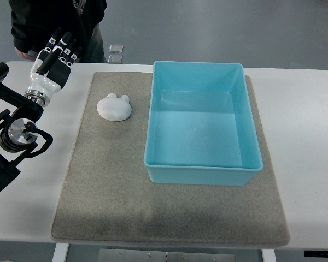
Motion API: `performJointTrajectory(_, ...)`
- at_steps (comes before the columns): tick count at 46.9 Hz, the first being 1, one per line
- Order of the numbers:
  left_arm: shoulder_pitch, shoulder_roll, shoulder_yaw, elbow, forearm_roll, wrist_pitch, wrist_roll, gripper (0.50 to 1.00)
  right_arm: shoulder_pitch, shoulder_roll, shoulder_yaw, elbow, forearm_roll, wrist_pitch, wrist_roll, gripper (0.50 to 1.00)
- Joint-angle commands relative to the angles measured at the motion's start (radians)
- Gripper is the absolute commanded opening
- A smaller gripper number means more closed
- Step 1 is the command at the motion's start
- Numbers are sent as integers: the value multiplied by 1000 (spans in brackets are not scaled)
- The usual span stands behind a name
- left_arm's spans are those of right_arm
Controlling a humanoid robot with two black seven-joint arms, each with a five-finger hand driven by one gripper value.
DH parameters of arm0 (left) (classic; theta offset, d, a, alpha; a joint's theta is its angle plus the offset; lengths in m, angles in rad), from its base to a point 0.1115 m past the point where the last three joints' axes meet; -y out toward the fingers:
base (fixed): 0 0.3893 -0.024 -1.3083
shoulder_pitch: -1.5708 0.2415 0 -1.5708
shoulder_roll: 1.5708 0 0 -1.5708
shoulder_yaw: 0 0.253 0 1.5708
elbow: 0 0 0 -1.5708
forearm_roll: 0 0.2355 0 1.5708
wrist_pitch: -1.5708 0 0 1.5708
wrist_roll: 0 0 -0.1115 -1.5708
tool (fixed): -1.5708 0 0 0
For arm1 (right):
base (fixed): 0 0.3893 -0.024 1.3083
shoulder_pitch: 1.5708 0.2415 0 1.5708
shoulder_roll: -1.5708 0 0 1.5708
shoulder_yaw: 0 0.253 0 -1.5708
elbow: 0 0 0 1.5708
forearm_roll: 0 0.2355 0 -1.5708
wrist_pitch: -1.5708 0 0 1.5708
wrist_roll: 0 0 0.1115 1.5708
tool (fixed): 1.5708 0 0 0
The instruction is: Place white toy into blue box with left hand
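Covering the table (311,164): a grey mat (109,191), from near edge to far.
Blue box (202,174): on the mat's right part, empty.
White toy (114,106): on the mat, just left of the box, apart from it.
Left arm: enters at the near left, reaching up to the far left.
Left hand (54,57): over the table's far-left corner, fingers extended, holding nothing, well apart from the toy.
Person (54,22): dark-clothed, beyond the far edge.

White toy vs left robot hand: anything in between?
Nothing. In the top view, only bare white table and the edge of the grey mat lie between the left robot hand and the white toy.
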Motion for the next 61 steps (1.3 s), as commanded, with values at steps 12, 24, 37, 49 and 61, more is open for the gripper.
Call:
performJointTrajectory(12,0,0,3,2,0,-6,2,994,0,0,0,0,0,0,0,936)
performJointTrajectory(24,-2,-3,0,5,-3,-6,2,994,0,0,0,0,0,0,0,936)
performJointTrajectory(37,-26,-2,2,11,0,-8,0,994,0,0,0,0,0,0,0,936)
performJointTrajectory(49,-32,0,14,12,2,-12,2,994,0,0,0,0,0,0,0,936)
performJointTrajectory(61,-57,3,43,61,2,-112,2,994,0,0,0,0,0,0,0,936)
